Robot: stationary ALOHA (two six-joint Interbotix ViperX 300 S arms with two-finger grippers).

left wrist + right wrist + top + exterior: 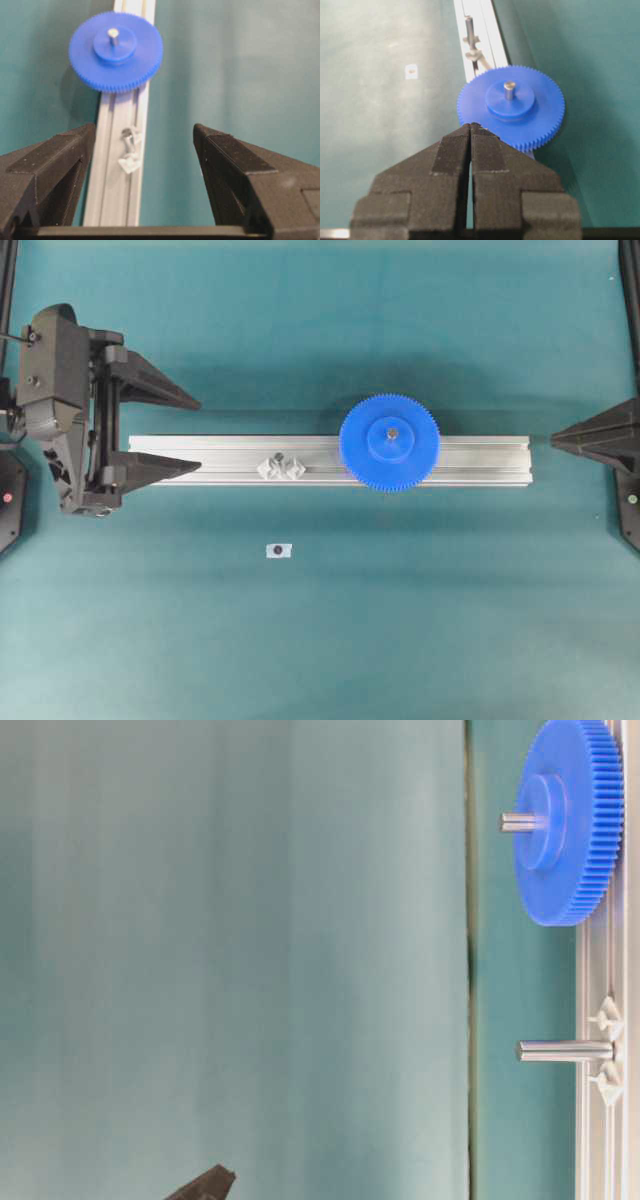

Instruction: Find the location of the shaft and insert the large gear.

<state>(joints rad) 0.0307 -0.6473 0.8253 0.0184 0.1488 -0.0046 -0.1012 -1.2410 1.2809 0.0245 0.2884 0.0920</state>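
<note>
**Blue gear seated on a peg on the rail, both grippers clear of it**

A long aluminium rail (330,460) lies left to right across a teal table (320,640), with bare table above and below it. The large gear (389,442) lies flat on the rail's right half, wider than the rail and overhanging both long edges. Its raised hub faces up, and a thin metal peg (509,90) stands upright through the centre hole.

Left of the gear, well apart, the shaft (281,466) stands upright on its small winged base in the rail's groove, with nothing on it. A tiny white tag (278,550) lies alone below the rail.

The left gripper (185,425) sits at the rail's left end, fingers spread wide, holding nothing. The right gripper (556,438) sits just beyond the rail's right end, fingers pressed together, empty.
</note>
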